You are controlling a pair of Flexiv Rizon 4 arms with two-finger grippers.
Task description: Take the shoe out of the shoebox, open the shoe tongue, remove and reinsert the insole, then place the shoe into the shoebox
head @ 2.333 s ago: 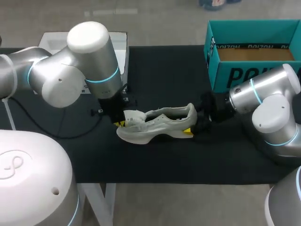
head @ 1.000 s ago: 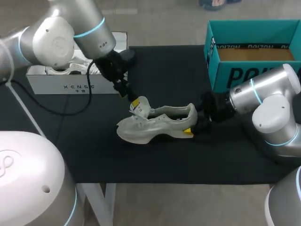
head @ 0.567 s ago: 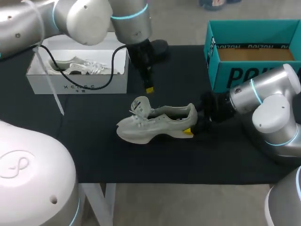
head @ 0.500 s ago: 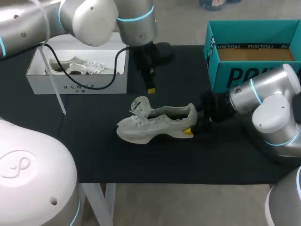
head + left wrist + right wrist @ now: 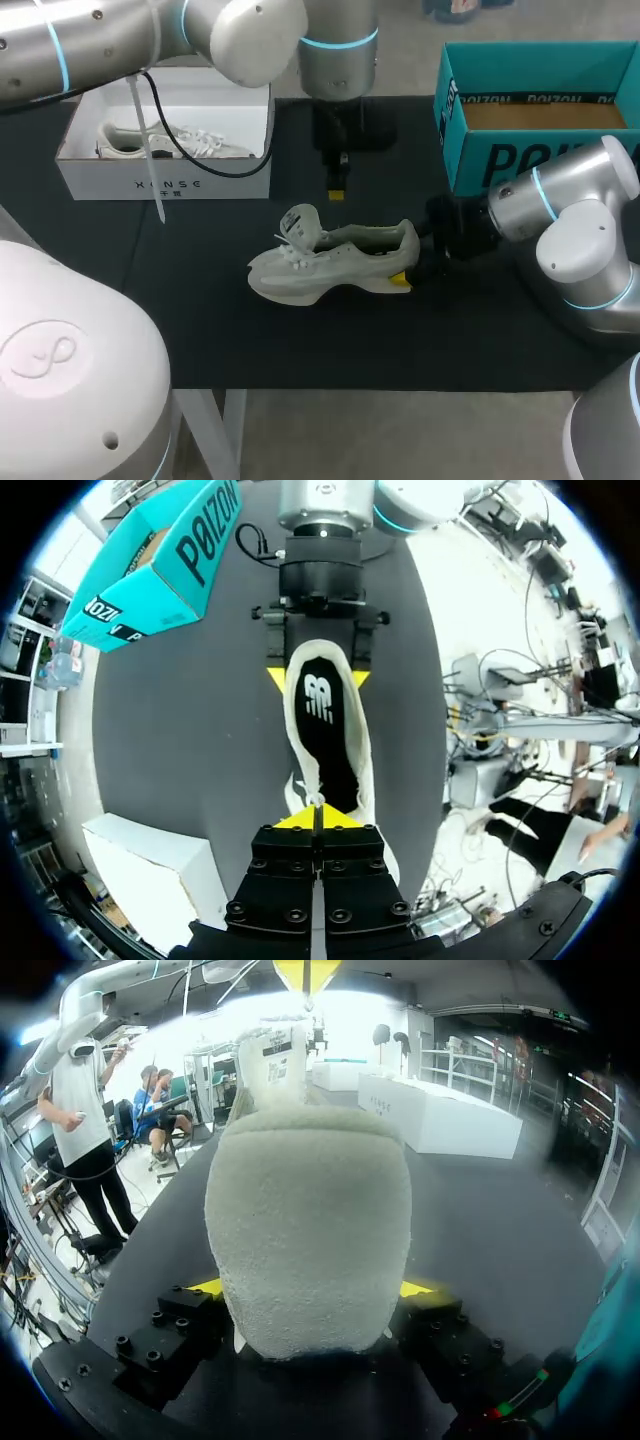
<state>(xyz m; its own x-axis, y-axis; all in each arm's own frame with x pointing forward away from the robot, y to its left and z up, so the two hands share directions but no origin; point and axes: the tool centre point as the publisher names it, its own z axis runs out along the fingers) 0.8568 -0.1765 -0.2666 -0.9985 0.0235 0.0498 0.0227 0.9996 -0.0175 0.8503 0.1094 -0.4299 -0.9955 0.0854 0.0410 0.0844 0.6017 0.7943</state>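
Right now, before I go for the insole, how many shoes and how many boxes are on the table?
Shoes: 2, the pale shoe lying between the boxes and a second shoe inside the white box.
Boxes: 2, the teal shoebox and the white box.
Total: 4

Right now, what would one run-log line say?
left gripper: shut, above shoe | right gripper: gripping heel | tongue: up | shoe: outside shoebox
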